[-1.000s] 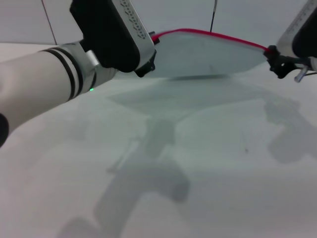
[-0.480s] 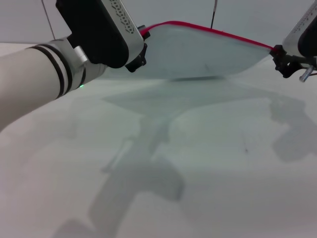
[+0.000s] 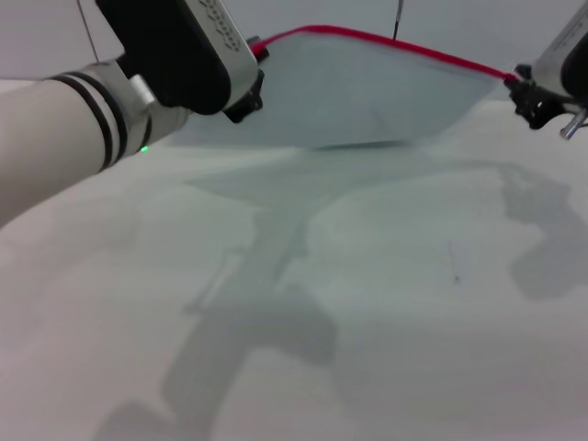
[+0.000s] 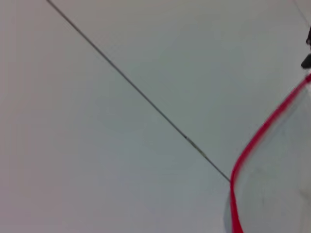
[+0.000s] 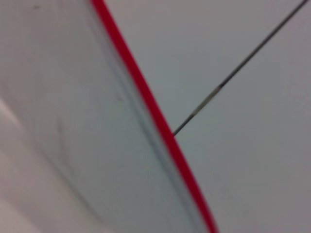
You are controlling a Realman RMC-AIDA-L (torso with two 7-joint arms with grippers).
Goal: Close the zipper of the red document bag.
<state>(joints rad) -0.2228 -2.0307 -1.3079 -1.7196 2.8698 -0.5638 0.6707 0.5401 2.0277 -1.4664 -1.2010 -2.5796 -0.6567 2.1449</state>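
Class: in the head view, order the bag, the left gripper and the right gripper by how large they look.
1. red document bag
2. left gripper, nearer the camera, so unsure
3. right gripper, partly cut off

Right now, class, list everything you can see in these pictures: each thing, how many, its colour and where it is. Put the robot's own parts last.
red document bag: one, translucent pale blue-grey, held up above the table between the two arms, its lower edge near the surface.
zipper: one, bright red, running along the bag's top edge from end to end; the slider cannot be made out.
table: one, pale grey-white, below the bag, carrying the shadows of bag and arms.
left end effector: one, black, on a white arm with black bands, at the bag's left end.
right end effector: one, black, at the bag's right end where the zipper finishes.
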